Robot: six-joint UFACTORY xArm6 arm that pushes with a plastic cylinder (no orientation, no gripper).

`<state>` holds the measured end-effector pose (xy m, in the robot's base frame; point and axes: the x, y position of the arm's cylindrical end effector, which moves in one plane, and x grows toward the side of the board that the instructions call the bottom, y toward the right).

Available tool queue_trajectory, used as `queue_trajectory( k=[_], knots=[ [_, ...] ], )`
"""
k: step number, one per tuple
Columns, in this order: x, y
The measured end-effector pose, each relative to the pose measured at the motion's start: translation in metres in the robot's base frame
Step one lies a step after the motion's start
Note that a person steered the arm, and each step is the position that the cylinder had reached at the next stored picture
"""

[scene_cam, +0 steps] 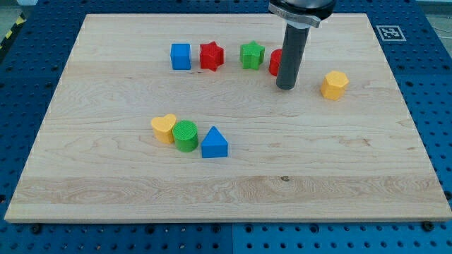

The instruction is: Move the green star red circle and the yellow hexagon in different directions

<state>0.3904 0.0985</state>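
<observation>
Camera view | no claw here, only my tip (286,87) | tip just in front of red circle (275,62), half hidden; green star (252,54) at its left, yellow hexagon (335,85) right | step, likely: parting them | next: one away from the rest | table (106,197): room near, far edge close

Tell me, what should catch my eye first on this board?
Probably the dark rod coming down from the view's top; my tip rests just in front of a half-hidden red block, between the green star and the yellow hexagon. A yellow heart, green cylinder and blue triangle huddle lower left.
</observation>
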Motion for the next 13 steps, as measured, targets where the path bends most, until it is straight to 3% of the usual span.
queue_trajectory(
  k=[13],
  knots=[
    [-0.021,-0.018]
  ],
)
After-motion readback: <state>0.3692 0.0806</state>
